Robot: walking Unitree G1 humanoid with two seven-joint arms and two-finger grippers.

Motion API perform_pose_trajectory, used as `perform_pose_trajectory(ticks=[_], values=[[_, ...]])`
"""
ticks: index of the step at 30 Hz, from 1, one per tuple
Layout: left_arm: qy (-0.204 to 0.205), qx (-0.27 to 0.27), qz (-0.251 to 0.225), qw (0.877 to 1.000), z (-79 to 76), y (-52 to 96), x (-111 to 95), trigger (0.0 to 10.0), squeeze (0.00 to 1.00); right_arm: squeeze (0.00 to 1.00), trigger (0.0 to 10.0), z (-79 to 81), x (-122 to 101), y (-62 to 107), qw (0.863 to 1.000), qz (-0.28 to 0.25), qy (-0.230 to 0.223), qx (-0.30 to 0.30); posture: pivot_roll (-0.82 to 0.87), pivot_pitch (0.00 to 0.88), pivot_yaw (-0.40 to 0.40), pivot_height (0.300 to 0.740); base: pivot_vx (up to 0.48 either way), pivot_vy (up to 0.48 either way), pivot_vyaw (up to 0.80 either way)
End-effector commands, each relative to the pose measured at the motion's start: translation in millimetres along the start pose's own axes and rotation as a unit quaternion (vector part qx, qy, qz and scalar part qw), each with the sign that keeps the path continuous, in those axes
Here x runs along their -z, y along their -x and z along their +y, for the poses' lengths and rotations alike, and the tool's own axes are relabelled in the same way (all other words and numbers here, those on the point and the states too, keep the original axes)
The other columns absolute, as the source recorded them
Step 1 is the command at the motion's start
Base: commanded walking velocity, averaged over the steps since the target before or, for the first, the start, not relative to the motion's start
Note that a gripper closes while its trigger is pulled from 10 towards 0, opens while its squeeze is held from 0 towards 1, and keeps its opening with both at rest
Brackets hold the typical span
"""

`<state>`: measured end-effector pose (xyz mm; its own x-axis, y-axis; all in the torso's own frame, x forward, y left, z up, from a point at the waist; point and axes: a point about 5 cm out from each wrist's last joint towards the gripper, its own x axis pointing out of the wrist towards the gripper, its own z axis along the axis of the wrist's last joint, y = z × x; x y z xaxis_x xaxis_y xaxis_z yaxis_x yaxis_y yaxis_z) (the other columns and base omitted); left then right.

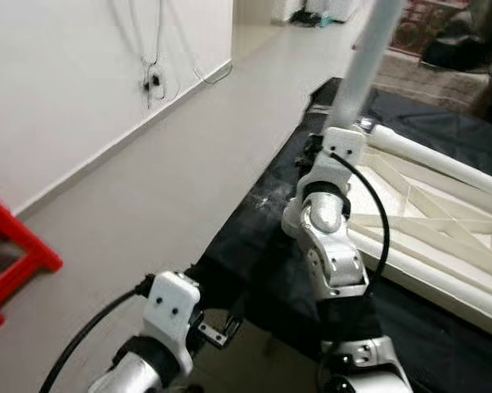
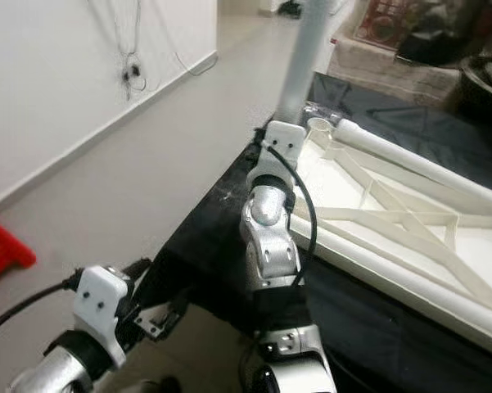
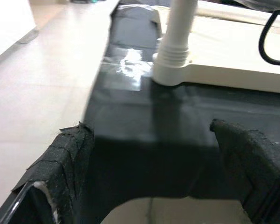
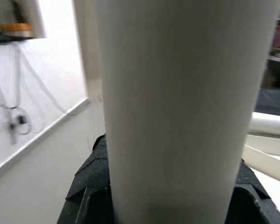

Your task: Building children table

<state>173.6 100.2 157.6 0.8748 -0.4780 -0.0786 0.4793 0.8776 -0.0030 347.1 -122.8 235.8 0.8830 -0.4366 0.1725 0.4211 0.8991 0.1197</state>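
You have a grey tiled floor running along a white wall, and over it a black sheet spread flat. On that sheet lies the white table top, upside down, its cross-braced underside facing up. A white table leg stands upright at the top's near corner, its ribbed base seated in the corner socket. Your right gripper is pinched around that leg, the black fingers pressed against either side of it, with the silver right arm reaching up from below. Your left gripper hangs low over the sheet's edge, fingers spread apart and holding nothing. A red stool sits by the wall, well apart from the table.
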Motion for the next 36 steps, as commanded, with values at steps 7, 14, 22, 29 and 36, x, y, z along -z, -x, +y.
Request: perform_pose_trajectory(ticks=[7, 14, 22, 29, 36], values=[[0.001, 0.007, 0.007, 1.000, -1.6, -3.6, 5.5, 10.0, 0.00, 0.00, 0.0, 19.0, 30.4, 26.3, 0.976, 0.132, -0.002, 0.171, 0.13, 0.161, -0.048, 0.740, 0.000, 0.000, 0.00], [0.000, 0.009, 0.007, 1.000, -2.6, -4.0, 5.7, 10.0, 0.00, 0.00, 0.0, 22.3, 29.3, 26.3, 0.973, 0.139, -0.002, 0.185, 0.13, 0.156, -0.047, 0.740, 0.000, 0.000, 0.00], [-0.001, 0.012, 0.008, 1.000, -3.0, -3.7, 7.1, 10.0, 0.00, 0.00, 5.8, 23.3, 23.6, 22.9, 0.975, 0.126, 0.003, 0.182, 0.12, 0.149, -0.045, 0.740, 0.000, 0.000, 0.00], [-0.003, 0.016, 0.008, 1.000, -3.8, -3.6, 8.0, 10.0, 0.00, 0.00, 10.0, 27.3, 23.4, 21.7, 0.980, 0.128, 0.010, 0.150, 0.13, 0.142, -0.044, 0.740, 0.000, 0.000, 0.00], [-0.004, 0.017, 0.010, 1.000, -3.3, -3.3, 9.7, 10.0, 0.00, 1.00, 10.0, 29.6, 24.8, 22.3, 0.984, 0.128, 0.019, 0.126, 0.12, 0.142, -0.042, 0.740, 0.000, 0.000, 0.00]])
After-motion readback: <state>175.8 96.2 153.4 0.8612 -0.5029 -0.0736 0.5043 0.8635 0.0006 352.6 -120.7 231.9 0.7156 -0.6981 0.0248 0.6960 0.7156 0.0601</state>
